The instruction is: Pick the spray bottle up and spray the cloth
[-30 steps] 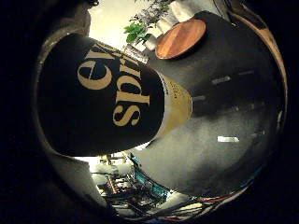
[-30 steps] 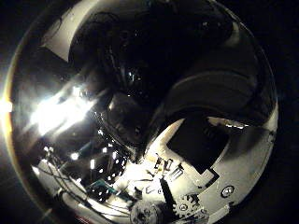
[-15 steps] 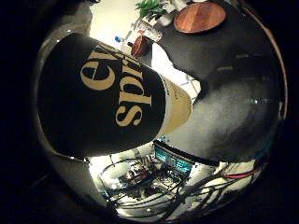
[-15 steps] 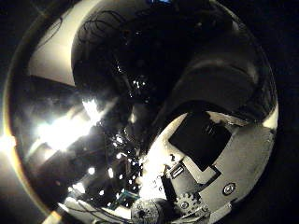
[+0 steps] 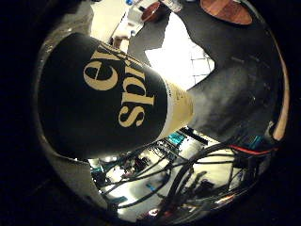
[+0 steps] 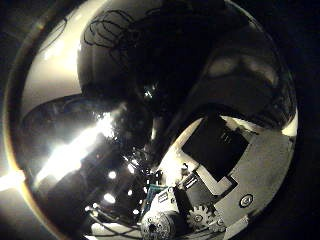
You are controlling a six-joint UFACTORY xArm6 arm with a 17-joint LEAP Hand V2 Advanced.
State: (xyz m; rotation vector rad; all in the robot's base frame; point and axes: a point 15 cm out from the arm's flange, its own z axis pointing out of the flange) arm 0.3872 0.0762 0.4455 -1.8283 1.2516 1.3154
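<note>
Smooth bottle, hard plastic hand

The spray bottle (image 5: pixel 103 103) looks smooth, black label matt; the hand (image 6: pixel 220 170) is white plastic with metal gears.

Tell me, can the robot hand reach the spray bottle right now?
Probably yes. The spray bottle fills much of the little finger side palm view, so it sits right against the palm with nothing between. Parts of the hand show, but not whether the fingers wrap it.

A lab-like indoor workspace: dark table (image 5: pixel 235 99), round wooden board (image 5: pixel 225 9), cluttered equipment and wiring (image 5: pixel 188 165) beyond.
</note>
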